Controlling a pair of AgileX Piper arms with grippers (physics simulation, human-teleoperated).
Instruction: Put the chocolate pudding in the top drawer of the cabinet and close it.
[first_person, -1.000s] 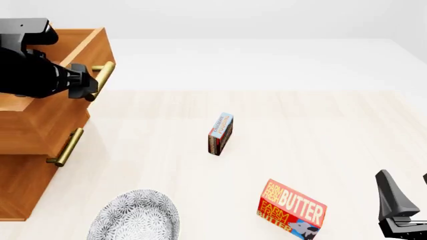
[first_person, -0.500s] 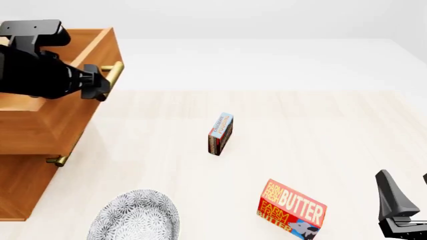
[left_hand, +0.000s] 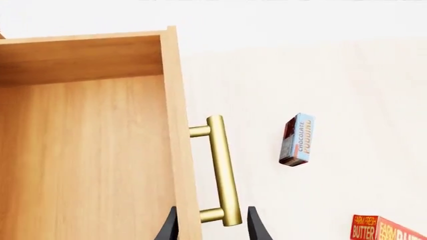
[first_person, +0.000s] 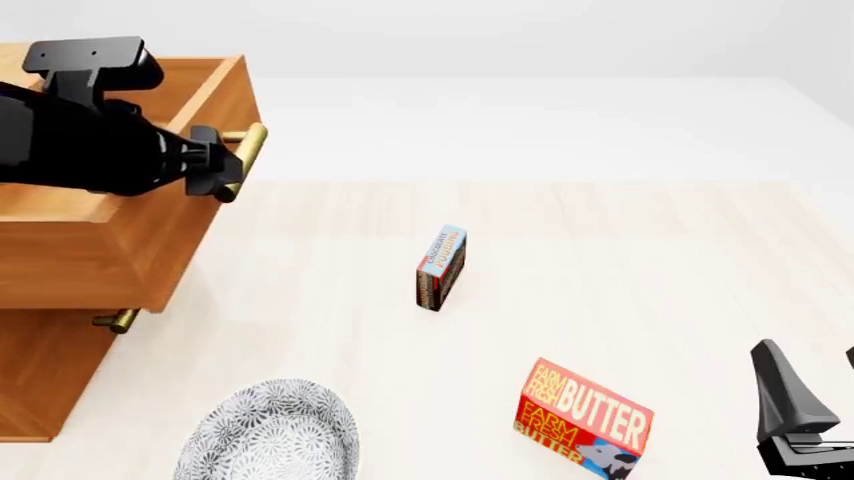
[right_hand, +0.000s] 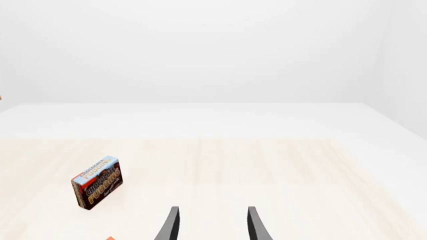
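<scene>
Pale wood-grain planks make up the table (first_person: 641, 260), which runs back to a plain white wall. Near the middle of the table the chocolate pudding (first_person: 441, 268) stands on edge, its light blue end up and its dark brown end down; the left wrist view reads "CHOCOLATE PUDDING" (left_hand: 297, 139) along its side, and the right wrist view shows the same words on its face (right_hand: 97, 182). Toward the table's near edge lies a red butter box (first_person: 583, 419) lettered "FARM FRESH BUTTER" in yellow and white. At the near left is a grey patterned plate (first_person: 274, 432). The cabinet (first_person: 47, 370) occupies the table's left side, and its top drawer (first_person: 127, 255) is pulled out, with the bare wooden inside visible in the left wrist view. The left gripper (first_person: 220, 170) is at the drawer's brass handle (left_hand: 223, 170), with its fingers (left_hand: 254, 226) either side of the bar's end; I cannot tell whether they actually pinch it. The right gripper (right_hand: 211, 225) hangs over the near right corner, fingers parted and holding nothing.
</scene>
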